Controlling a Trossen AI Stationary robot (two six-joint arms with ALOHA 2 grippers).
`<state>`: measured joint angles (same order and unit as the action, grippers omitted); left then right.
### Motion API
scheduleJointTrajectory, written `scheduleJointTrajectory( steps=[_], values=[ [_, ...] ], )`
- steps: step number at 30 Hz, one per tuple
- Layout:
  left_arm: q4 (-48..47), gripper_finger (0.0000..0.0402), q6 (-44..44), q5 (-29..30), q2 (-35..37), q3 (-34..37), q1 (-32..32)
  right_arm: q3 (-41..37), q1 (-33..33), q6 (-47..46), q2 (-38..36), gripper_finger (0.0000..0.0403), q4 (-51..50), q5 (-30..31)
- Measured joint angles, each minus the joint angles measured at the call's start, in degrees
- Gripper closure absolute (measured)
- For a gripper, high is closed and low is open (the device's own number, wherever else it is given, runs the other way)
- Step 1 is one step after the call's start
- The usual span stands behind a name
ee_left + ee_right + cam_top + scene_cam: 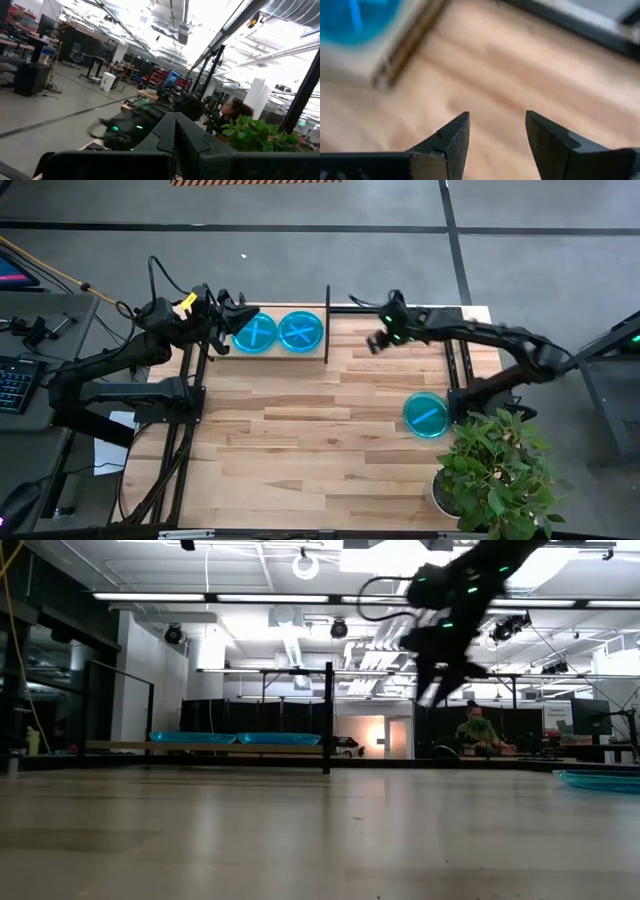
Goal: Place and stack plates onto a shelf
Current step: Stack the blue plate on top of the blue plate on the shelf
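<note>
Cyan-blue plates lie on the shelf in two spots, one on the left and one next to the black divider; in the low view they show edge-on. A further plate lies flat on the tabletop at the right, near the plant. My right gripper is open and hovers above bare table just right of the divider, holding nothing. My left gripper is shut and empty at the shelf's left end, pointing out into the room.
A potted plant stands at the table's right near corner, close to the loose plate. The shelf's black rod frame rises at the far left. Bare plank tabletop spreads across the middle and near side. A person sits far behind the table.
</note>
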<state>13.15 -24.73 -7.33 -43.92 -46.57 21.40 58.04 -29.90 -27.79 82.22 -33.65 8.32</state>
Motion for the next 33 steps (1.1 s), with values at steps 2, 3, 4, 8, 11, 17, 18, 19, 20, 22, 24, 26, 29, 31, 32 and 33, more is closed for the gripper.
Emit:
scheduleJointTrajectory(
  steps=[2,3,4,8,11,17,18,19,20,22,24,26,29,31,32,33],
  values=[
    [0.01,0.0402,0.72,0.21,0.0,0.0,0.01,-4.88,0.89,-1.78,-5.76,0.0226,-3.32,-0.41],
    [0.02,0.0401,0.84,0.22,0.0,0.0,0.01,-7.37,1.49,-3.98,-8.77,0.0226,-5.04,-0.45],
    [0.02,0.0402,0.85,0.26,0.0,0.0,0.01,-10.25,2.36,-7.02,-12.36,0.0226,-6.57,-0.88],
    [0.02,0.0401,0.76,0.43,0.0,0.0,0.01,-19.18,7.68,-23.14,-25.29,0.0226,-11.57,-6.5],
    [0.02,0.0401,-0.46,0.43,0.0,0.0,0.01,-23.25,14.32,-34.08,-31.82,0.0226,-16.4,-11.3],
    [0.02,0.0401,-0.63,0.44,0.0,0.0,-0.02,-24.26,29.19,-46.07,-33.9,0.0231,-25.38,-14.42],
    [0.01,0.0402,-0.63,0.44,0.0,0.0,0.0,-24.06,30.92,-47.62,-33.49,0.0238,-25.18,-14.18],
    [0.02,0.0401,-0.63,0.45,0.0,0.0,-0.02,-24.04,32.41,-48.99,-32.81,0.0248,-25.11,-13.53],
    [0.01,0.0401,-0.63,0.45,0.0,0.0,-0.02,-24.04,33.65,-49.98,-31.89,0.0262,-25.36,-12.89],
    [0.0,0.0402,-0.62,0.45,0.0,0.0,-0.02,-24.04,35.39,-50.98,-29.17,0.0301,-25.37,-11.89],
    [0.02,0.0401,-0.61,0.45,0.0,0.0,0.0,-24.04,36.39,-51.27,-25.77,0.0354,-25.34,-11.42],
    [-0.01,0.0401,-0.61,0.47,0.0,0.0,-0.01,-24.04,37.04,-51.27,-22.07,0.0389,-24.88,-10.3],
    [-0.01,0.0402,-0.61,0.47,0.0,0.0,-0.01,-24.04,37.45,-51.71,-16.69,0.0382,-24.01,-8.62],
    [0.0,0.0402,-0.61,0.47,0.0,0.0,-0.01,-24.04,37.45,-51.73,-13.41,0.0385,-23.34,-7.88],
    [0.01,0.0402,-0.61,0.47,0.01,0.0,0.0,-24.04,37.45,-51.75,-11.92,0.0391,-22.94,-7.68],
    [0.0,0.0402,-0.62,0.47,0.01,0.0,-0.01,-24.04,37.45,-51.73,-10.44,0.0397,-22.46,-7.43]
  ],
)
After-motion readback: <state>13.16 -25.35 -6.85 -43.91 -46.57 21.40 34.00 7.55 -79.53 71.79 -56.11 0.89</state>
